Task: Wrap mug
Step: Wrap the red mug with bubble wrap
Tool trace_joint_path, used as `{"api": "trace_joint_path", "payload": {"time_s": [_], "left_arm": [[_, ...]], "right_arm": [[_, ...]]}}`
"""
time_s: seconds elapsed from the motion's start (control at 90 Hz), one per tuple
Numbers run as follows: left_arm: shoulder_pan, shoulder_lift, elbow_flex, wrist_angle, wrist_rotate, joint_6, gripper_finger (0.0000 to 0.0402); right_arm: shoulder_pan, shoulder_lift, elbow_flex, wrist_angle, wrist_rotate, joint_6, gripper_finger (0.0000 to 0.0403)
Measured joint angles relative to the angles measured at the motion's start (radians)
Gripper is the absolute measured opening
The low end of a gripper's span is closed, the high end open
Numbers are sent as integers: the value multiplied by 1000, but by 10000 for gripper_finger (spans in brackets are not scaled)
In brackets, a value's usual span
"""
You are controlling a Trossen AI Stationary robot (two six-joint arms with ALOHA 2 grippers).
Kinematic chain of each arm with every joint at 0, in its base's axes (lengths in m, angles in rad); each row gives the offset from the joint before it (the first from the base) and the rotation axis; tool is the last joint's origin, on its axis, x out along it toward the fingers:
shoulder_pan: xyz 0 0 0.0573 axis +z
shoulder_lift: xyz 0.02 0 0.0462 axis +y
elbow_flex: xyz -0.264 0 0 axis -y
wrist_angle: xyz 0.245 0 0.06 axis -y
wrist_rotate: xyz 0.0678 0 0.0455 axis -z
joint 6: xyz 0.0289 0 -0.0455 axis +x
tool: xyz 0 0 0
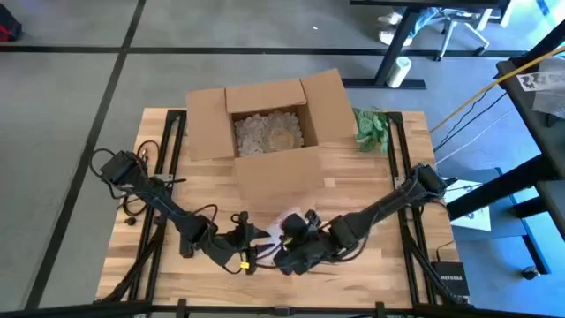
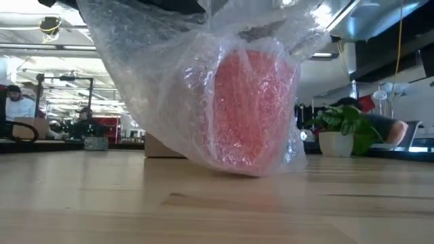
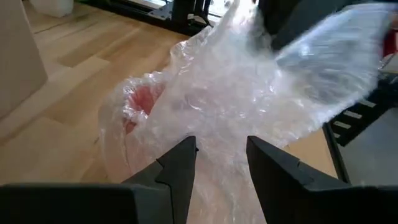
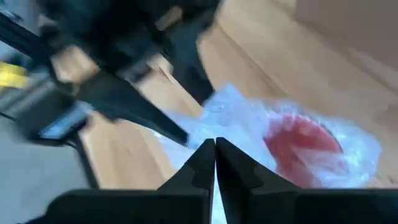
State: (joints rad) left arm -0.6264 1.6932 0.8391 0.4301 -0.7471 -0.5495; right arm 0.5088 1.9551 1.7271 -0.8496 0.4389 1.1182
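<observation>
A red mug (image 2: 254, 108) lies on its side on the wooden table (image 1: 371, 177), near the front edge, inside clear bubble wrap (image 2: 156, 74). The bundle's underside (image 2: 251, 171) rests on the table and the wrap rises up from it. My left gripper (image 3: 222, 165) is open, and wrap fills the gap between its fingers; the mug (image 3: 140, 102) lies just beyond them. My right gripper (image 4: 215, 152) is shut on the wrap beside the mug (image 4: 301, 146). In the high view both grippers meet over the bundle (image 1: 287, 225). My right gripper pinches a raised part of the bubble wrap (image 4: 208, 132) between its two shut fingers. The wrap runs from there down over the mug, which stays on the table. Whether my left gripper's fingers (image 3: 180, 168) touch the wrap between them, I cannot tell.
An open cardboard box (image 1: 265, 119) with packing fill stands at the table's far middle. A potted green plant (image 1: 371, 128) sits at its right. Bare wood lies to the left and right of the bundle. People and desks show in the room behind.
</observation>
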Motion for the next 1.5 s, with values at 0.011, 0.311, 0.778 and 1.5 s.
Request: {"api": "trace_joint_path", "payload": {"time_s": [0.011,0.311,0.778,1.5], "left_arm": [[-1,0,0,0,0,0,129],[-96,0,0,-1,0,-51,129],[-297,12,0,-247,-68,-455,129],[-181,89,0,6,-301,-150,129]], "right_arm": [[-3,2,0,-7,-4,3,0],[-45,49,-1,-122,-134,54,0],[-90,218,5,85,-353,-65,0],[-157,212,21,98,-407,-91,0]]}}
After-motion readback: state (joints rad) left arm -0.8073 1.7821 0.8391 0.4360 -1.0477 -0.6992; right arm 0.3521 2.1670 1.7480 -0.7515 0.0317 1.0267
